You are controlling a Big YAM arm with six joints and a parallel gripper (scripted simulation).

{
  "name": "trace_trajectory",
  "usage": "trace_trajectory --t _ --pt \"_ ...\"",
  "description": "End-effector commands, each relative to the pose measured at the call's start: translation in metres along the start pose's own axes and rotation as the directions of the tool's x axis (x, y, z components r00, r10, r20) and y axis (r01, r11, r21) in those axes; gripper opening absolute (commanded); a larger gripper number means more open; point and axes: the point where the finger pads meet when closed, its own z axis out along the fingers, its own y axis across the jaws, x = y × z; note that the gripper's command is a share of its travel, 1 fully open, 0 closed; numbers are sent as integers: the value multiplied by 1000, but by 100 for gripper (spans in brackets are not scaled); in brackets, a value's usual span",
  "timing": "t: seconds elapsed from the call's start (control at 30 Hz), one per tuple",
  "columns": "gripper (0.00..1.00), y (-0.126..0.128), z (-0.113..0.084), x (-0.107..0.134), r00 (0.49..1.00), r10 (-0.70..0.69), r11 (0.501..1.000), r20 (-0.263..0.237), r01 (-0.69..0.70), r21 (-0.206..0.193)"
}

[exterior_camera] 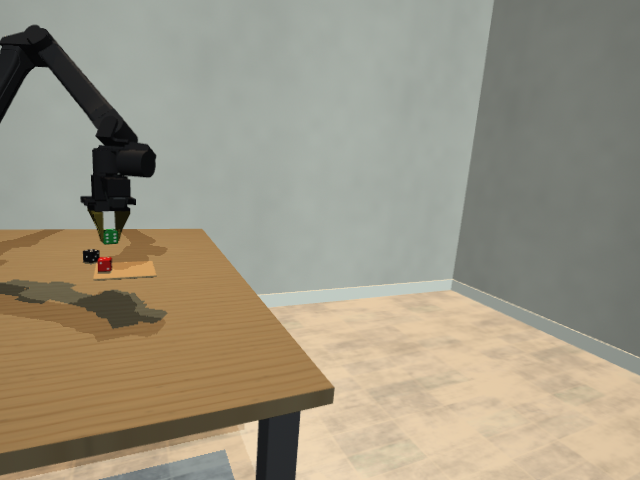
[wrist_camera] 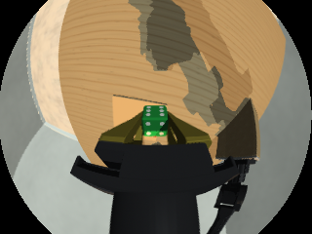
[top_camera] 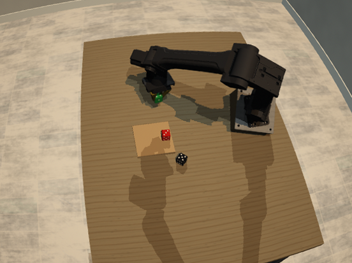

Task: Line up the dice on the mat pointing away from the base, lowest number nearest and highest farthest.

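Gripping green die [top_camera: 158,98] [exterior_camera: 110,237] [wrist_camera: 155,117], pincer [top_camera: 158,97] [exterior_camera: 110,235] [wrist_camera: 155,115] has both fingers closed on its sides, die raised above bench [top_camera: 208,193] [exterior_camera: 155,382] [wrist_camera: 97,58]. Three dice counted: one green, one red, one black. One mat [top_camera: 142,134] [exterior_camera: 135,268] [wrist_camera: 124,109], lying flat on bench, carrying one die: red die [top_camera: 166,135] [exterior_camera: 104,265], near edge facing base plate [top_camera: 237,127]. Black die [top_camera: 181,158] [exterior_camera: 90,255] on bench, off mat, just beside one corner, five pips up. Green die off mat too. One arm [top_camera: 195,60] [exterior_camera: 74,82], bent over bench.
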Motion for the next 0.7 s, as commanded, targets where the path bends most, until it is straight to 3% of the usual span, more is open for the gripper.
trace_trajectory --t 0.0,0.2,0.3,0.37,0.47,0.67 --pt "26 14 -7 10 991 -130 991 18 130 -8" --pt "26 22 -6 28 936 -351 936 12 351 -2" --pt "26 22 -6 28 936 -352 936 12 352 -2" --pt "26 27 -7 39 878 -479 878 10 479 1" --pt "26 30 -7 44 843 -538 843 9 538 1" --pt "26 39 -8 60 701 -713 701 9 713 2"
